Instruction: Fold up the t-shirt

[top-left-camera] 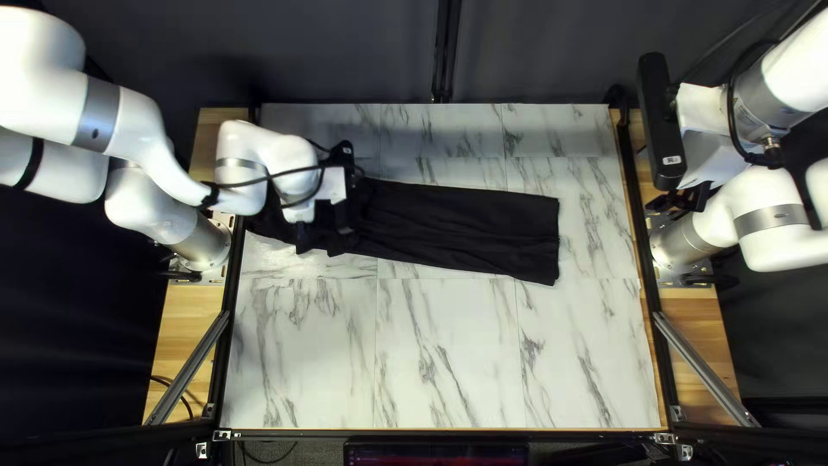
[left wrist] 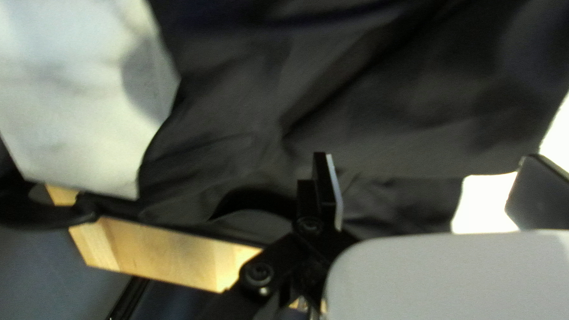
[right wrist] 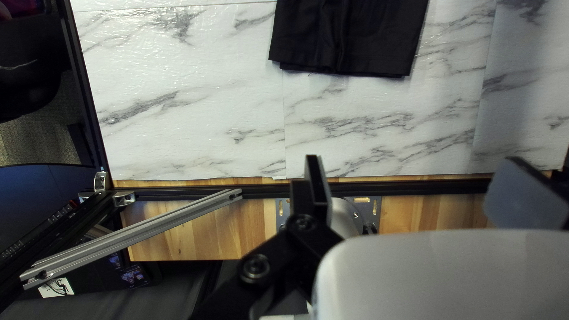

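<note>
While the black T-shirt [top-left-camera: 466, 226] stretches lengthwise from near the table's [top-left-camera: 448, 354] left edge toward its right, the left gripper [top-left-camera: 324, 233] hangs over the cloth, fingers spread. By the right edge, the right gripper [top-left-camera: 681, 201] is released too.

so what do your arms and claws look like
My left arm and right arm are white and rounded, with grey bands and black cables. The left claw and right claw each have two flat black fingers on black links.

text | labels | brands | numbers | signs | status: none legible
</note>
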